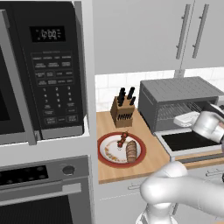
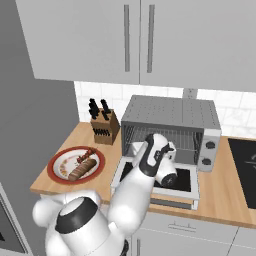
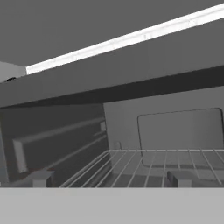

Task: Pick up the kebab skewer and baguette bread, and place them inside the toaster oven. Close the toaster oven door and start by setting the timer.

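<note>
Well off to the left of the spread, empty fingers (image 3: 41, 178), which point into the toaster oven (image 2: 170, 116) above its lowered toaster oven door (image 2: 187, 190), the kebab skewer (image 1: 122, 139) and baguette bread (image 1: 131, 151) lie side by side on a red-rimmed plate (image 1: 105, 142), long axes running away from the counter's front edge.

The microwave (image 1: 43, 70) display (image 1: 47, 33) shows blurred digits; its button labels are illegible

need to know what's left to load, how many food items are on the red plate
2: the kebab skewer lies toward the back of the red plate, and the baguette bread lies just in front of it. Pale bits also dot the plate, too small to identify.
</note>
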